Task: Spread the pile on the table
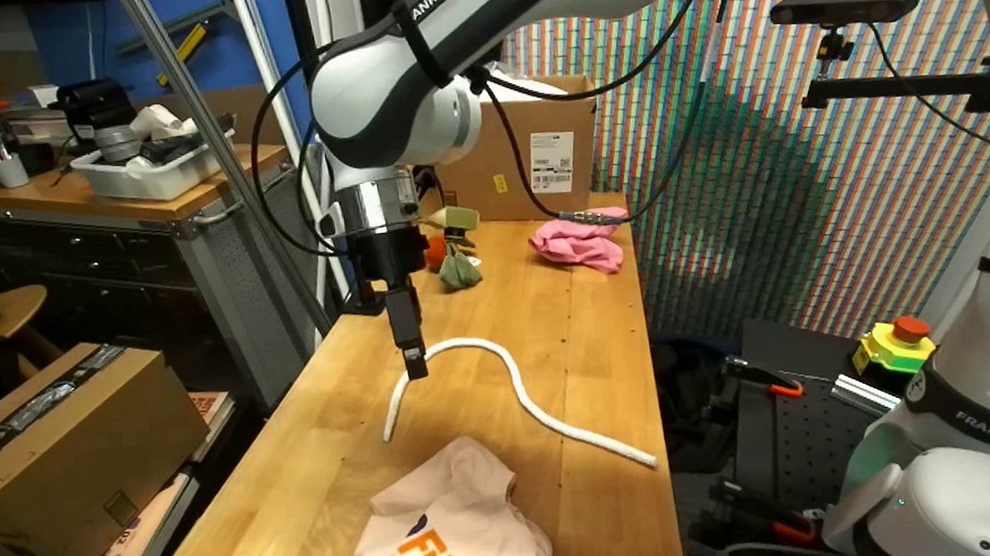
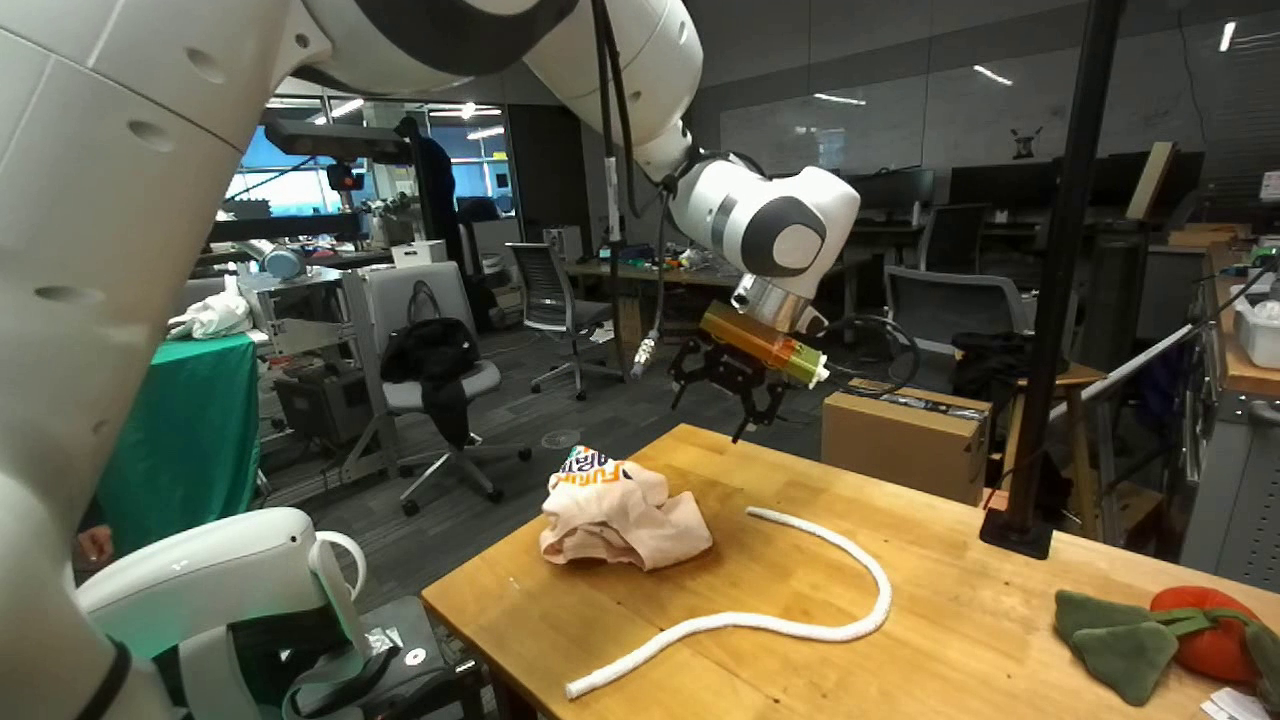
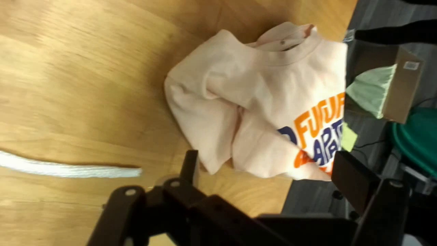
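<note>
The pile's pieces lie apart on the pale-wood table (image 1: 313, 455). A cream cloth with orange and purple print (image 1: 455, 532) is crumpled near one table end; it also shows in an exterior view (image 2: 625, 520) and in the wrist view (image 3: 245, 89). A white cord (image 1: 518, 392) lies in an S-curve beside it. A pink cloth (image 1: 577, 244) is bunched toward the box end. A green piece (image 2: 1115, 645) and a red-orange piece (image 2: 1215, 640) lie by the table edge. My gripper (image 3: 266, 160) is open and empty, above the table, apart from the cloth; it also shows in an exterior view (image 2: 708, 418).
A brown cardboard box (image 1: 494, 162) stands at one table end. A dark post (image 2: 1055, 300) rises from the table edge near the red and green pieces. Another cardboard box (image 1: 71, 449) sits beside the table. The cluttered workbench (image 1: 93, 192) stands beyond. A cable hangs from the arm.
</note>
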